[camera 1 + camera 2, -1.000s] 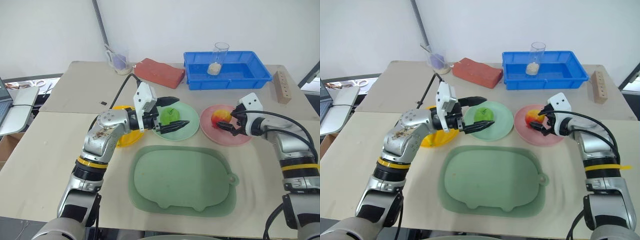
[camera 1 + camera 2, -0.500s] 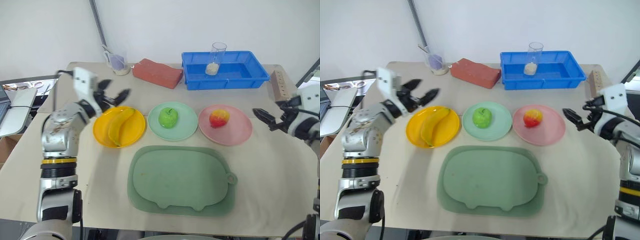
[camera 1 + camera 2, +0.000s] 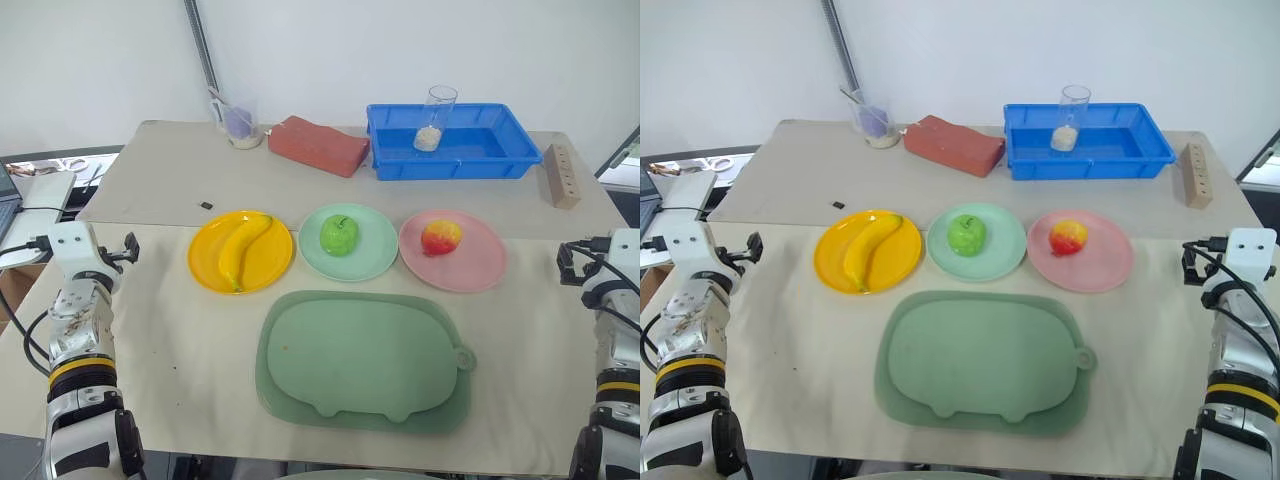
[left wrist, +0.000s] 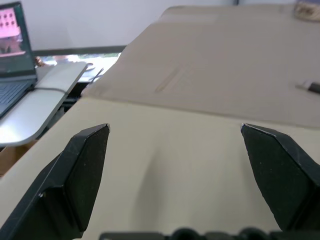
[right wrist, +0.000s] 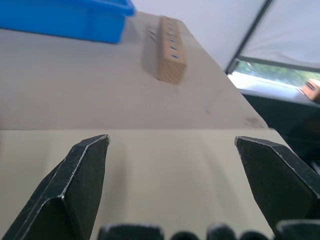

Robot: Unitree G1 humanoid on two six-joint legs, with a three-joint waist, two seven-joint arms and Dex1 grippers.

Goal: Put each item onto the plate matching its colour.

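Observation:
The yellow banana (image 3: 240,250) lies on the yellow plate (image 3: 205,268). On the pale green plate (image 3: 372,258) beside it sits the green apple (image 3: 339,234), and the red-and-yellow peach (image 3: 441,237) rests on the pink plate (image 3: 482,268). My left gripper (image 3: 122,252) hovers at the table's far left edge, well away from the plates. Its fingers (image 4: 85,165) are spread open with nothing between them. Over at the far right edge, my right gripper (image 3: 566,265) is open too, its fingers (image 5: 80,180) apart above bare table.
A large light-green tray (image 3: 365,360) lies in front of the plates. At the back are a blue bin (image 3: 500,150) holding a glass cup (image 3: 436,115), a red brick (image 3: 318,145), a small cup (image 3: 240,125) and a wooden block (image 3: 565,175). A laptop (image 4: 15,75) sits off the table's left side.
Both arms swung outward from the plates: the left from over the green plate to the far left edge, the right from the peach to the far right edge. The fruits stayed put.

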